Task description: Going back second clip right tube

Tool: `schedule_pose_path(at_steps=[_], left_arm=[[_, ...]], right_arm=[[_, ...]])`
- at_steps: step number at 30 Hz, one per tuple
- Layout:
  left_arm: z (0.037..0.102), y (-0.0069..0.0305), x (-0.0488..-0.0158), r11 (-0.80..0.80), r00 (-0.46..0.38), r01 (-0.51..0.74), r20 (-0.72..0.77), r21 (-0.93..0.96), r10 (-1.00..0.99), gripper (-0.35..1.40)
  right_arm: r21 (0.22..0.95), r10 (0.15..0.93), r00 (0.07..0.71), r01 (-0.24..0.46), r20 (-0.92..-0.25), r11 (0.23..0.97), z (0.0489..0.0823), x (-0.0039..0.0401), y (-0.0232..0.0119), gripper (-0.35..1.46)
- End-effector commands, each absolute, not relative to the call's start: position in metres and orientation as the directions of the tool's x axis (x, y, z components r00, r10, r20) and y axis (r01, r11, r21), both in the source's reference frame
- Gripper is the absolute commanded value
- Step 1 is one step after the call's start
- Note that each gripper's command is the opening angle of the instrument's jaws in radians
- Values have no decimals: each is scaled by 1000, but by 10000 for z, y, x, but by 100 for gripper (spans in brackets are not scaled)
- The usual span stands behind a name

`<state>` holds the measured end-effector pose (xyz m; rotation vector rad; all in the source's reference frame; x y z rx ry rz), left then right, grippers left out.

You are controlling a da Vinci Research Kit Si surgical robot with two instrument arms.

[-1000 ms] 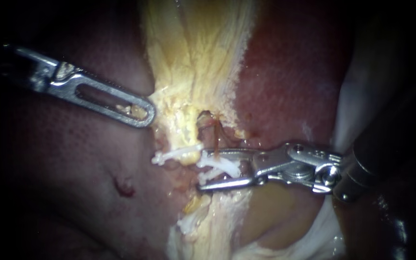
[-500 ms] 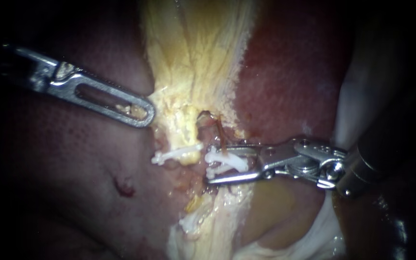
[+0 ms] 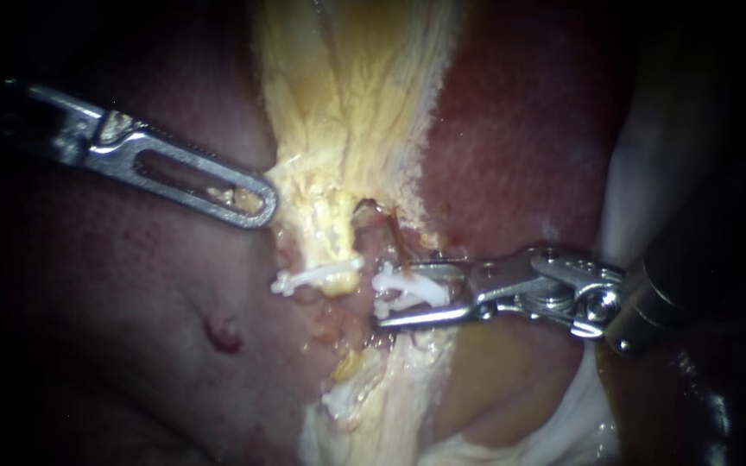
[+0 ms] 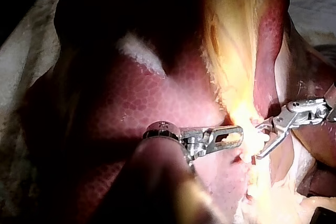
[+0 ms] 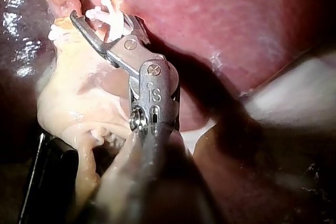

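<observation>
My right instrument point(image 3: 380, 293) comes in from the right with its jaws open around a white clip point(image 3: 407, 291). That clip sits on a thin reddish tube point(image 3: 397, 246), the right one of the two. A second white clip point(image 3: 317, 276) lies to its left on the yellow stalk. My left instrument point(image 3: 262, 204) has its slotted jaws shut on the edge of the yellow tissue point(image 3: 347, 112). The right wrist view shows the open jaws of the right instrument point(image 5: 102, 17) straddling the clip point(image 5: 107, 17). The left wrist view has both the left instrument point(image 4: 239, 135) and the right instrument point(image 4: 258, 140).
Dark red liver point(image 3: 511, 155) lies on both sides of the yellow band. A small red nick point(image 3: 222, 335) marks the liver at lower left. Pale white material point(image 3: 641, 173) rises behind the right instrument's shaft, with a yellowish bulge point(image 3: 494, 380) below its jaws.
My right instrument has slid back to the right. The clip between its jaws and the thin tube have shifted slightly right as well. The left instrument has not moved.
</observation>
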<state>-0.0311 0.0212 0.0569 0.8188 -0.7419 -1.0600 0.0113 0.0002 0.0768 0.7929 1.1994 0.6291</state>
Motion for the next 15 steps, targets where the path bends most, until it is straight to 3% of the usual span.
schedule_pose_path(at_steps=[1,10,15], left_arm=[[569,212,-311,265,314,443,129,857,-941,-35],[569,212,-310,265,314,443,129,857,-941,-35],[570,212,-310,265,315,442,129,857,-940,-35]], right_arm=[[812,786,265,-22,-558,584,767,114,2,50],[833,807,272,-35,-524,552,766,110,0,50],[852,813,291,20,-505,523,757,111,-4,50]])
